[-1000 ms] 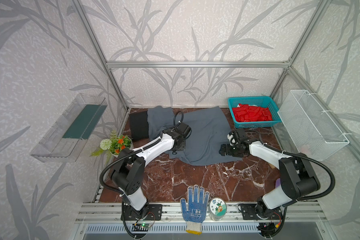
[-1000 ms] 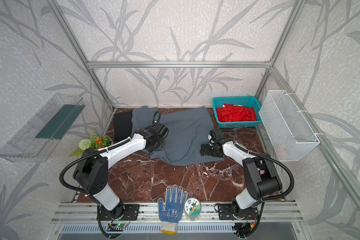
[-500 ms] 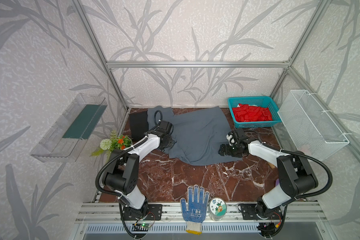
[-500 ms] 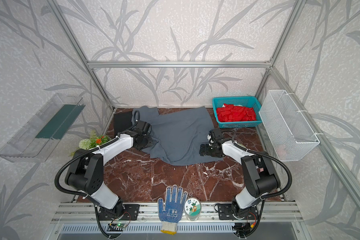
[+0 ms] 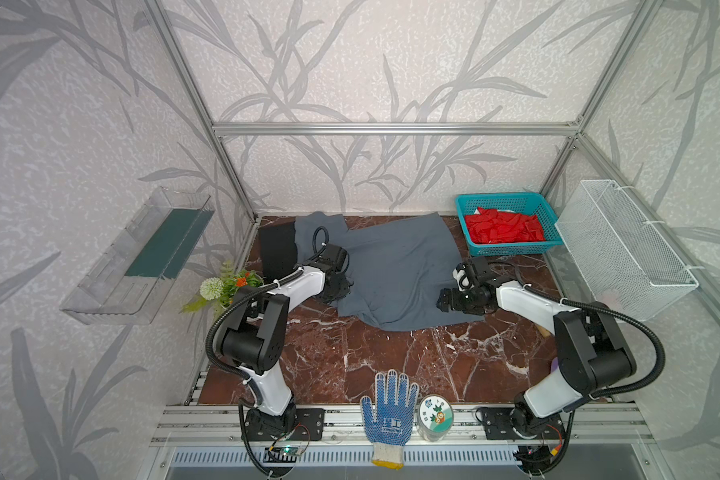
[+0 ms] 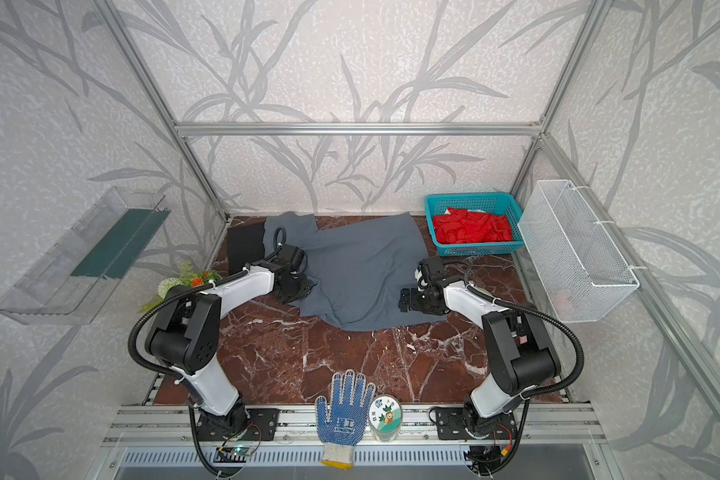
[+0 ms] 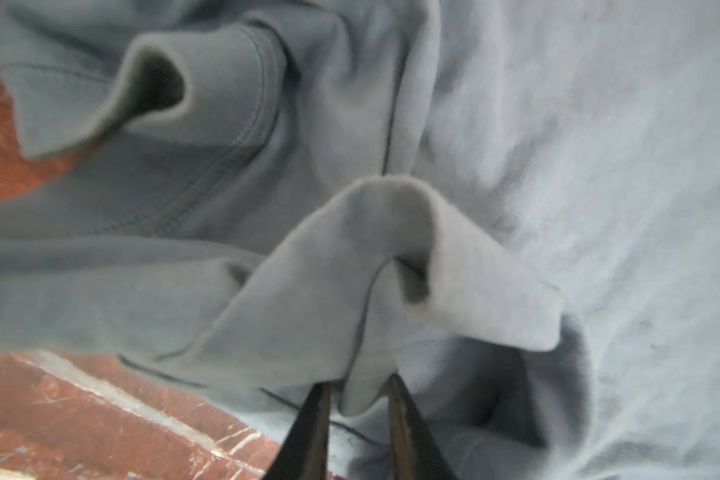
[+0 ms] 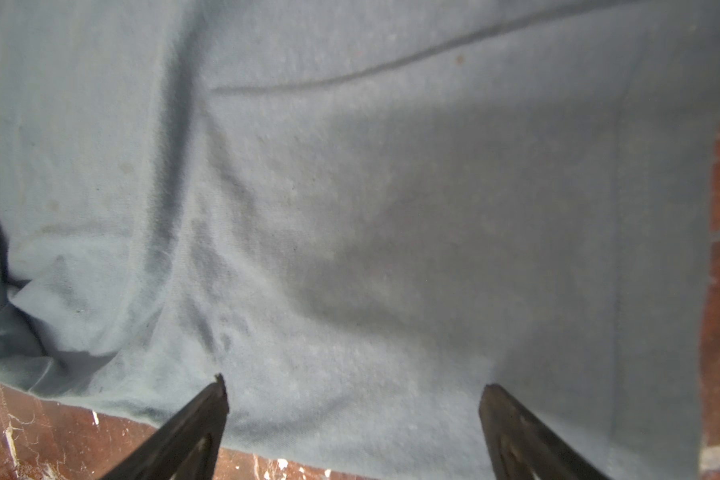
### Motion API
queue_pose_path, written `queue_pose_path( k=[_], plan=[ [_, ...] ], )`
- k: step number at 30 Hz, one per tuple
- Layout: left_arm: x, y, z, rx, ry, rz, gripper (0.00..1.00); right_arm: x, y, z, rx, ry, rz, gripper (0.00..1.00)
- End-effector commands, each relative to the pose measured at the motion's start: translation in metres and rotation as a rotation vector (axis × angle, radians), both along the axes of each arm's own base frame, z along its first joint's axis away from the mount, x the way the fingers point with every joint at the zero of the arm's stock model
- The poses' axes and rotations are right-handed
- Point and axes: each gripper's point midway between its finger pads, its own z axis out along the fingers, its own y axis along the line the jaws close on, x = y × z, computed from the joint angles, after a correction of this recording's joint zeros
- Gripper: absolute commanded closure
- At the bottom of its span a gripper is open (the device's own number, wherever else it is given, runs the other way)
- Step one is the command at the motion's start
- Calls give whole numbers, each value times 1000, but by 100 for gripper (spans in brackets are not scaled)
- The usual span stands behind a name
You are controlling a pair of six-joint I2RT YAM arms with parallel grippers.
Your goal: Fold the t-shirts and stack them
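The slate grey t-shirt (image 5: 395, 266) (image 6: 362, 266) lies spread and rumpled on the marble table. Its far left sleeve overlaps the black t-shirt (image 5: 277, 253) (image 6: 245, 245), which lies by the back left corner. My left gripper (image 5: 344, 291) (image 6: 308, 289) is at the grey shirt's left edge. In the left wrist view it (image 7: 358, 382) is still closing on a raised fold of grey cloth (image 7: 375, 257). My right gripper (image 5: 443, 300) (image 6: 404, 300) (image 8: 355, 384) stands open just over the shirt's near right hem, with nothing between its fingers.
A teal basket (image 5: 466, 203) of red pieces stands at the back right, and a white wire basket (image 5: 624, 245) hangs on the right wall. On the front rail lie a blue-dotted glove (image 5: 389, 411) and a round tin (image 5: 435, 415). Flowers (image 5: 229, 284) stand at the left edge.
My left gripper has slid left across the grey shirt to its left edge and is closing on a fold of it. The right arm has barely moved.
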Motion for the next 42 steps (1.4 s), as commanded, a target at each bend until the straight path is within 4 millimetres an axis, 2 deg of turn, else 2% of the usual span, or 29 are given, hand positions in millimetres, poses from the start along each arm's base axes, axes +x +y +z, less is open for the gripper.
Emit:
queue_pose_path(
  k=[1,6,9,11,17,21,24,26,28,32,34,37,41,42],
  plan=[
    [11,0,7,5,-33,16,82,2,1,9,11,-11,0,5],
    [10,2,14,7,-42,15,99,1,2,8,17,-9,-1,5],
    [-1,7,25,21,-42,24,100,1,1,9,11,-11,-3,5],
    [-16,15,36,34,-37,37,100,0,-3,10,-1,-11,-15,5],
    [-86,43,64,78,-15,116,100,-5,-17,6,-26,-9,-63,5],
    [-135,56,71,66,-4,164,100,-11,-19,1,-16,10,-59,5],
    [-169,61,72,15,-7,209,100,-15,-14,5,10,5,-37,5],
    [-193,72,74,17,-3,265,100,-17,-11,9,17,-7,-25,5],
    [-209,83,79,36,-39,316,100,-20,-8,12,21,-19,-16,5],
    [-227,108,94,95,-107,457,100,-24,-1,13,41,-21,-2,5],
    [-225,117,110,99,-221,491,100,-25,4,17,48,-28,8,5],
    [-213,108,134,-11,-341,486,100,-27,6,21,46,-38,14,5],
    [-198,77,155,-120,-328,379,100,-24,7,22,47,-46,10,5],
    [-198,75,156,-132,-322,385,100,-23,8,22,50,-44,14,5]
  ],
)
